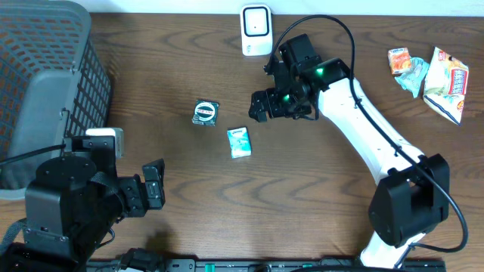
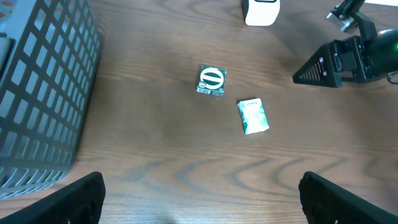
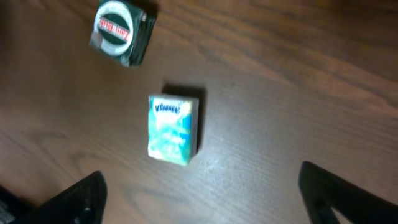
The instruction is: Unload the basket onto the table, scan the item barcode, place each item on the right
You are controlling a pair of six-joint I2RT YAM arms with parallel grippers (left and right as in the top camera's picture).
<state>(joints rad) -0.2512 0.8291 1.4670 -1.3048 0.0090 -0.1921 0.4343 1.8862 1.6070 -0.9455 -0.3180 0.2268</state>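
Kid: Basket (image 1: 45, 83) first, the grey one with holes. It sits past the left gripper (image 1: 153, 186), on its outer side. What is that gripper doing?

Friend: Its fingers are spread wide and nothing is in them. The things on the brown table (image 1: 151, 60) lie far ahead of it.

Kid: What comes next?

Friend: A little dark box (image 1: 205, 112) with a round green and white label. It is ahead of the right gripper (image 3: 202, 175), off to one side.

Kid: And the tissue pack (image 1: 239, 141)?

Friend: It is small and flat, blue-green and white, with "Kleenex" in blue letters at one end. It lies flat on the table, just in front of the right gripper, in line with the gap between its fingers. Nothing touches it. I cannot see a barcode on the side that faces up.

Kid: Is the right gripper holding something?

Friend: No. Its fingers are far apart and empty.

Kid: And the white scanner (image 1: 256, 30)?

Friend: It stands at the table's far edge, close beside the right gripper. The snack bags (image 1: 427, 72) lie well off on its other side.
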